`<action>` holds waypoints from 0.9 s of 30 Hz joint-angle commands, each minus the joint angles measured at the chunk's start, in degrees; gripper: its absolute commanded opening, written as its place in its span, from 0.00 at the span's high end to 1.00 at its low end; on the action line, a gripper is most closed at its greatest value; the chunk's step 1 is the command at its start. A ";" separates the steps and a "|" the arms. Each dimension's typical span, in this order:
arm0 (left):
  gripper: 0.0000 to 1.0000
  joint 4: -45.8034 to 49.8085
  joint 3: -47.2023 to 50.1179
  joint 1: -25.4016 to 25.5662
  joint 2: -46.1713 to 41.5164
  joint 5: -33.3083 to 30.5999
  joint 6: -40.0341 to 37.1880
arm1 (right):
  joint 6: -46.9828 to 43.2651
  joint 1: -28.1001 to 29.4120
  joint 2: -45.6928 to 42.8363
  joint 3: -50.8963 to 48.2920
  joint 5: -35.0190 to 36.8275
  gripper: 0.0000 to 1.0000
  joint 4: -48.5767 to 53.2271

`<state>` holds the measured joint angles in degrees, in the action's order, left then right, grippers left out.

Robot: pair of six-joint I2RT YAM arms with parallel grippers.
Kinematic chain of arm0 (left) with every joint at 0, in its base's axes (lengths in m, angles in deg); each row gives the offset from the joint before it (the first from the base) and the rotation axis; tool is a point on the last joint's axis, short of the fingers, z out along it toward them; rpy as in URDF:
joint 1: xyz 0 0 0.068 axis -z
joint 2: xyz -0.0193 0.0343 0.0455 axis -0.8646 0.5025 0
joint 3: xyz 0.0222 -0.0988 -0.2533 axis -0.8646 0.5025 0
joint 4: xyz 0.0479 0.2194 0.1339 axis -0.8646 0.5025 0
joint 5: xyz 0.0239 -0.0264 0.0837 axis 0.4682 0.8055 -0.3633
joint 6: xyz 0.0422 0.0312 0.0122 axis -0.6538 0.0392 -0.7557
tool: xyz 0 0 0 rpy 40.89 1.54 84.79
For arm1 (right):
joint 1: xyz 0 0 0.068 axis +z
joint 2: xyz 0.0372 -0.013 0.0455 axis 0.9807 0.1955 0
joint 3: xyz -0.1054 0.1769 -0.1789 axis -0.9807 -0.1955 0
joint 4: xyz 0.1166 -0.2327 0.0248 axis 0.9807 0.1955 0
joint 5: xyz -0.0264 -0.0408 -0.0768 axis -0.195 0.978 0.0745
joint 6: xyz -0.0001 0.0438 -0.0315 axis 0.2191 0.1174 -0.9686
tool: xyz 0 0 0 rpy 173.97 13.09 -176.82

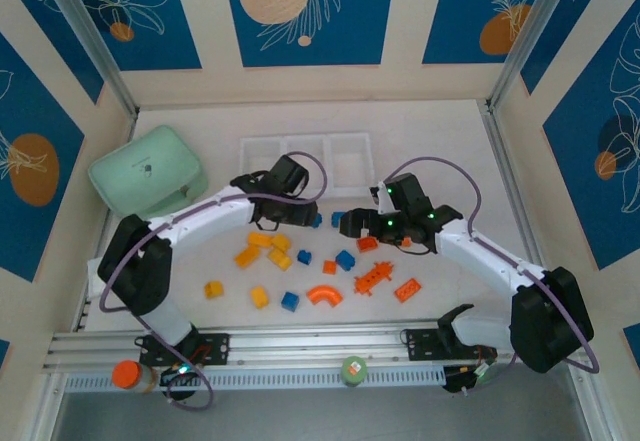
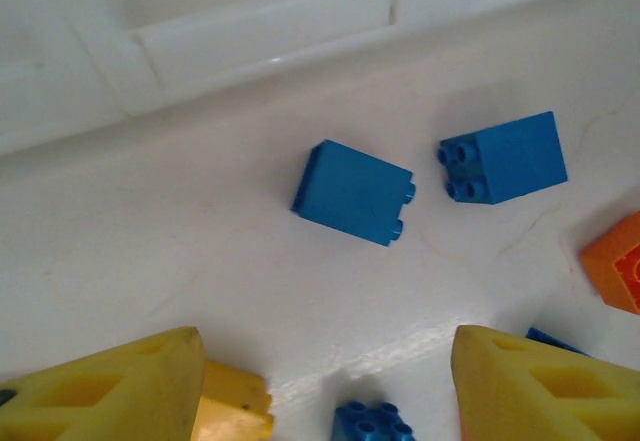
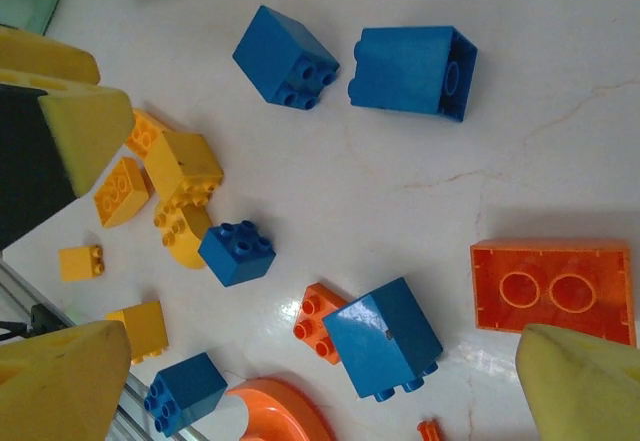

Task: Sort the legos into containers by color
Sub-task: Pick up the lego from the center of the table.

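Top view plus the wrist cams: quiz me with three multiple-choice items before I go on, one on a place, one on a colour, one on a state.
1. Where does the tray sit?
A) beyond the loose bricks, on the far side
B) at the near edge
C) in among the bricks

2. What colour is the curved arch brick?
A) blue
B) yellow
C) orange

3. How does the right gripper stand?
A) shut on a blue brick
B) open, holding nothing
C) shut on an orange brick

Answers:
1 A: the top view shows it past all the bricks.
2 C: it lies near the front, plainly orange.
3 B: the right wrist view shows it spread wide, gripping nothing.
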<state>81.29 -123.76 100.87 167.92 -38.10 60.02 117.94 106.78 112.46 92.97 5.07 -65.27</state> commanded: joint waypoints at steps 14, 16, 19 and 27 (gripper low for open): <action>0.20 0.68 -6.77 2.24 13.40 -3.19 0.36 | -0.02 -2.21 -2.02 -2.03 -2.47 0.01 -1.72; 0.20 0.33 -7.58 2.20 14.85 -3.28 -0.14 | -0.02 -2.47 -2.43 -2.28 -2.65 0.01 -1.73; 0.21 0.37 -9.17 2.20 17.00 -3.27 -0.74 | -0.16 -2.82 -2.90 -2.54 -2.83 0.01 -1.47; 0.32 1.73 -12.79 2.16 20.10 -3.75 -2.05 | -0.13 -3.87 -4.06 -3.37 -3.18 0.01 -1.20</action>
<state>81.31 -134.32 102.77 186.94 -40.81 59.24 118.10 103.32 109.45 90.63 3.65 -66.95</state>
